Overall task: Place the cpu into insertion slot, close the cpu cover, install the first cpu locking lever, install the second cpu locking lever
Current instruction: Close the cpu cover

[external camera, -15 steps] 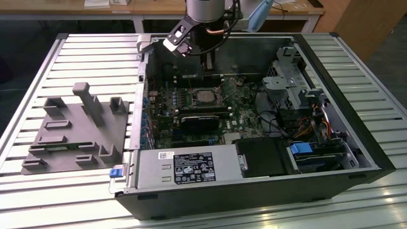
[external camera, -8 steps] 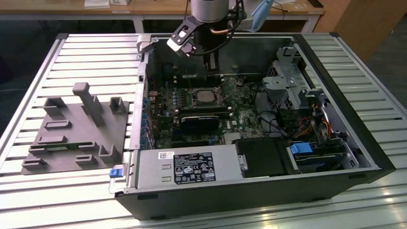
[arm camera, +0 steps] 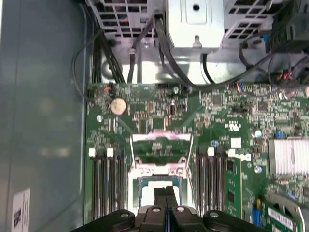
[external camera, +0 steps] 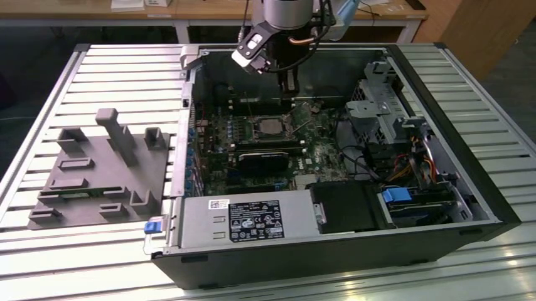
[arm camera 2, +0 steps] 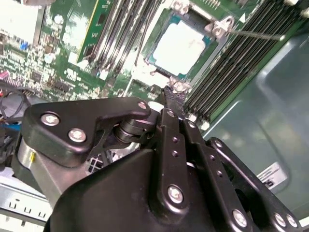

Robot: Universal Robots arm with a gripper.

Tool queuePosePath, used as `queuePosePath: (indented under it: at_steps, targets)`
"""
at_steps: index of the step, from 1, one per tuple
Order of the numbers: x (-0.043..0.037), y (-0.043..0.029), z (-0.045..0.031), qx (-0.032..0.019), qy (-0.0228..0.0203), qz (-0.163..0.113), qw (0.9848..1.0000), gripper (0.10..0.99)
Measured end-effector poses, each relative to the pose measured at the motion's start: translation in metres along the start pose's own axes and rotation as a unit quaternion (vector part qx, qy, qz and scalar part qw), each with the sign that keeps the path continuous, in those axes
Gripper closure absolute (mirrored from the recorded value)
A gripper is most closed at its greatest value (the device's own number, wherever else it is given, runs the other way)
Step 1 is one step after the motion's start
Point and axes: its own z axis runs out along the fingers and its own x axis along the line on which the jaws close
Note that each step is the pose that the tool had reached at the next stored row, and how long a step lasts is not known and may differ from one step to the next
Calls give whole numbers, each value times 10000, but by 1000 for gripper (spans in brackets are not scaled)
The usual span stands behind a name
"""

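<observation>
Silvery cpu [arm camera 2: 181, 46] in insertion slot [arm camera 2: 150, 54]

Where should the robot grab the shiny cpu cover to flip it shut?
Probably the free end of the cpu cover: the thin bar farthest from its hinge. It is a flat frame with a cut-out middle, swung open, so jaws coming down from above could pinch that bar across its thin side.

Bright light covers the slatted table [external camera: 109, 81] around the computer case [external camera: 335, 257], with white glare on the table in front of the case. Inside the case it is dimmer and shadowed, yet the cpu [arm camera 2: 179, 46] glares pale in the second wrist view.
</observation>
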Motion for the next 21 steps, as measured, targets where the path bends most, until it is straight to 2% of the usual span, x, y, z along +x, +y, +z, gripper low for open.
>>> queuePosePath:
  at_steps: [21]
  targets:
    - [17, 574, 51, 0, -1, 6, 10000, 984]
